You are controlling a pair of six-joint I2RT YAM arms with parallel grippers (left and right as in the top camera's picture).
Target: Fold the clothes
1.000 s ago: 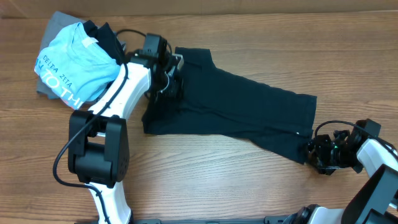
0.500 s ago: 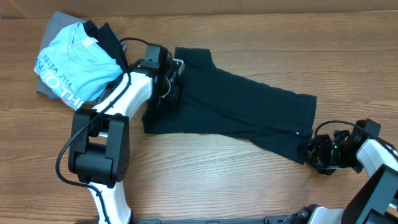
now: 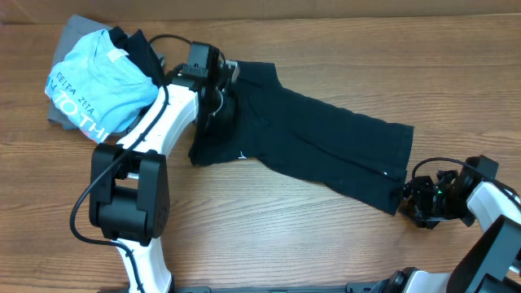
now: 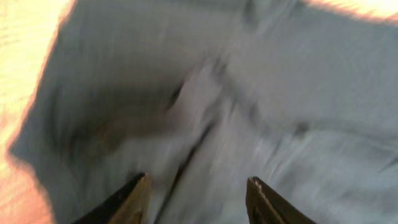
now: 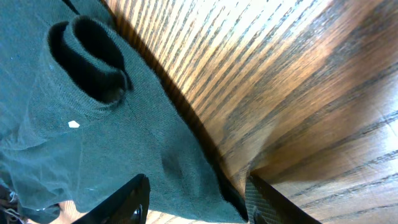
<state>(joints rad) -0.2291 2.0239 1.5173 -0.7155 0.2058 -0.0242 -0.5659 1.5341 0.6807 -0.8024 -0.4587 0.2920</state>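
I'm at the spreading-out step. The dark T-shirt [image 3: 326, 150] lies rumpled in a slanted band from the far middle of the tabletop [image 3: 269, 244] toward its right edge, not yet folded. My left gripper [image 3: 221, 99] hovers over the bunched far-left end, jaws parted, nothing pinched. My right gripper [image 3: 409, 199] sits at the near-right hem, likewise spread, with cloth beneath it but unclamped. Next, I judge, each needs a firm pinch on its end to draw the shirt flat.
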